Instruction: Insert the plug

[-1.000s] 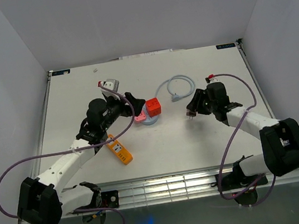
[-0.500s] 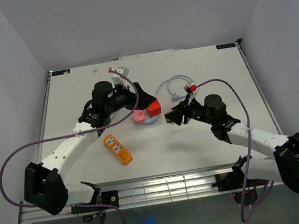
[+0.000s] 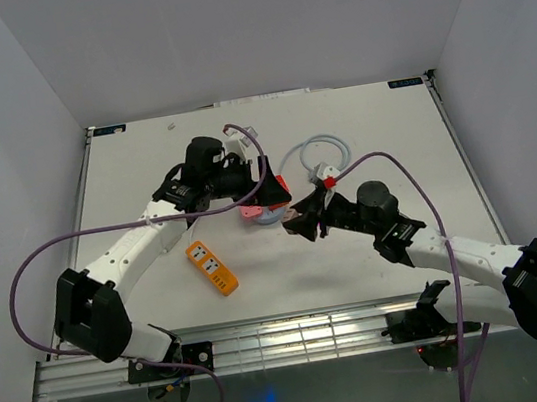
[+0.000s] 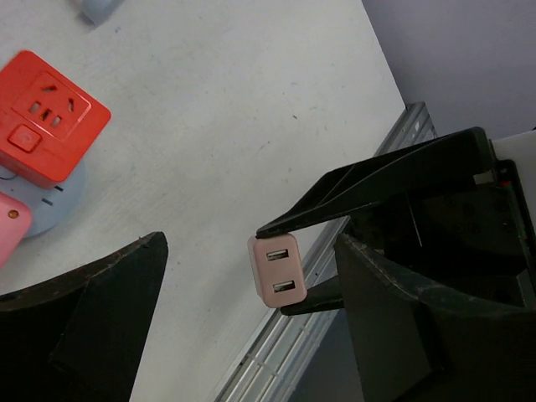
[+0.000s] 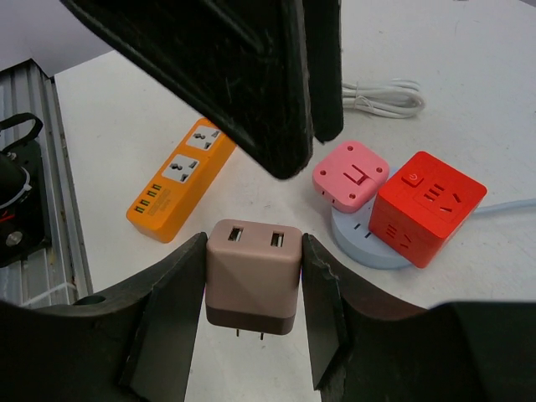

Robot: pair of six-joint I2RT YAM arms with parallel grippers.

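The right fingers (image 5: 167, 318) are clamping the pinkish-brown USB plug (image 5: 254, 280) by its sides, about half open. The plug is hanging above the surface (image 3: 142, 169) with its prongs pointing down, just beside the red cube socket (image 5: 427, 205), not inserted. The left fingers (image 4: 92, 327) are standing wide apart, holding nothing, facing the plug up close. The red cube and a pink adapter (image 5: 352, 176) are sitting on a pale blue round base (image 5: 368, 243). An orange power strip (image 5: 180, 180) is lying nearby, and a white cable (image 5: 381, 96) is lying farther back.
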